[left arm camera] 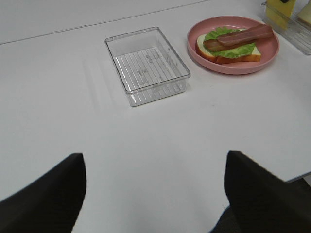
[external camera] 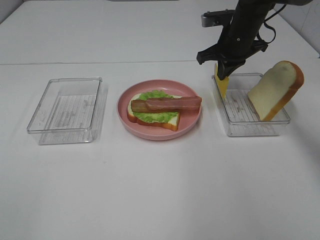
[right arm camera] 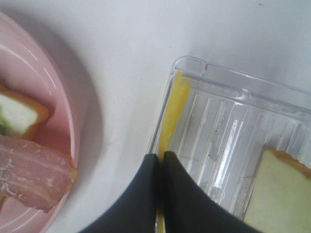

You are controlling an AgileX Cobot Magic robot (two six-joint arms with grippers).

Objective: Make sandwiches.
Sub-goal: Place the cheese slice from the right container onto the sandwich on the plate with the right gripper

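Pinches cheese (external camera: 221, 86) on edge at tray (external camera: 250, 132) wall nearest plate (external camera: 150, 134), right gripper (external camera: 222, 75) pointing down; holds left gripper (left arm camera: 154, 158) wide over bare table (external camera: 160, 195).

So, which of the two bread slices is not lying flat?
The bare slice in the right tray: it leans against the rim. The other slice lies flat on the pink plate under lettuce and bacon.
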